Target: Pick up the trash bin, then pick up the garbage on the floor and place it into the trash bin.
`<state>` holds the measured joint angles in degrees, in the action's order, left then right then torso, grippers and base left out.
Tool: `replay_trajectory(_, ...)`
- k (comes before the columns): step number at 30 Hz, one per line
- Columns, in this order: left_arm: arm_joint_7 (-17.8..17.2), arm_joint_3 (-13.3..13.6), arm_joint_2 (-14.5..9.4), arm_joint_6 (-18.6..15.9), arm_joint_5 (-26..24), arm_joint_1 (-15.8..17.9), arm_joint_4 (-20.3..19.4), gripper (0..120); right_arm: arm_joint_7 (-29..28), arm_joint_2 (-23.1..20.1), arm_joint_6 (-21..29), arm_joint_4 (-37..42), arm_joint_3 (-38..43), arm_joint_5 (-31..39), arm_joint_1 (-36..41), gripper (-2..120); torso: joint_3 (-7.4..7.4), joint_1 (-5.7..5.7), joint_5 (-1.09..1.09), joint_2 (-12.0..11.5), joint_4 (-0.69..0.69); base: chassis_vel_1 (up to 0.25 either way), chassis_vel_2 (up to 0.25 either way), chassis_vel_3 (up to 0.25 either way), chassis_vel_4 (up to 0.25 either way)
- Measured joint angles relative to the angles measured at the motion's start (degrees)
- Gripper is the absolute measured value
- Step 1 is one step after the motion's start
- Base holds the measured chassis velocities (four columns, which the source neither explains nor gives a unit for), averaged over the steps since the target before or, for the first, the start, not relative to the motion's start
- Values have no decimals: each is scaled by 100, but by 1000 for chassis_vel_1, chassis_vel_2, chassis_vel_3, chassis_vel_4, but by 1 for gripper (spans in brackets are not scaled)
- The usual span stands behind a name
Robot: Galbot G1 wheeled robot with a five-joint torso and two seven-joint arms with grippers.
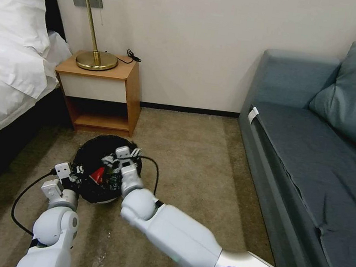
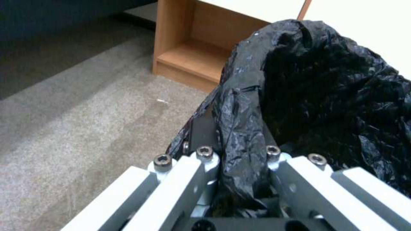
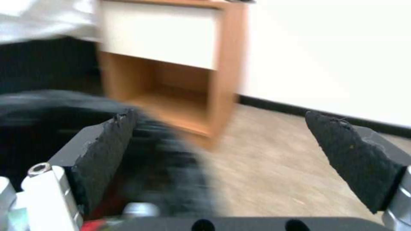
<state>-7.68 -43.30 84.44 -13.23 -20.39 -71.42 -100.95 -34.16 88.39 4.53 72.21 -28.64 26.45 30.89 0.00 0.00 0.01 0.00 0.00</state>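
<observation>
Trash bin point(image 1: 96, 162), black-lined, sits lower left of centre in the head view, held up off the carpet point(image 1: 192, 161) before the nightstand point(image 1: 101, 91), with a red packet point(image 1: 97, 174) inside. Left gripper point(image 2: 240, 154) is clamped on the bag-covered rim at the bin's near-left edge. Right gripper point(image 3: 222, 150) hangs above the bin's right side, pads point(image 3: 107, 141) spread wide, holding nothing.

Left gripper point(image 1: 79, 169) low ahead, fingers point(image 2: 201, 166) clamped together. Right gripper point(image 1: 129, 153) beside it, fingers point(image 3: 107, 144) spread wide.
</observation>
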Motion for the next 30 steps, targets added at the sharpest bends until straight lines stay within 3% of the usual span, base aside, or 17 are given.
replay_trajectory(6,16,-41,-46,11,-64,1,11,4,102,-232,129,-307,705,21,364,100,0,0,0,0,-1,0,0,0,0)
replay_trajectory(12,18,-98,-94,11,-114,-8,-71,4,731,-356,163,-841,944,58,722,100,0,0,0,0,-1,0,0,0,0)
replay_trajectory(24,-27,-213,-67,3,-136,-105,-322,4,2172,-333,-495,-1671,0,244,647,100,0,0,0,0,0,0,0,0,0)
replay_trajectory(30,-45,-269,-35,3,-138,-229,-399,4,2655,-126,-856,-2176,-176,-45,693,100,0,0,-1,0,0,0,0,0,0)
